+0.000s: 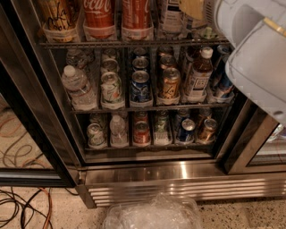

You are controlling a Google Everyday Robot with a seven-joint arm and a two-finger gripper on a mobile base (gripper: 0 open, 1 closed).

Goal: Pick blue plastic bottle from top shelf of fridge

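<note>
The fridge [178,174] filled the view, its top shelf [134,44] crossing near the upper edge. The gripper [199,9] hung at that shelf's right end (whether it was open or closed could not be told). A gold plastic bottle [56,18] stood upright far to its left, beyond two red bottles [99,18], one lettered Coca-Cola.

Tight-packed bottles [99,18] along top shelf [134,44]; tool [193,8] at its right

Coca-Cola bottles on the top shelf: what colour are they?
The Coca-Cola bottles are red with white lettering, seen in the camera view. The gripper is top right, by the top shelf.
</note>
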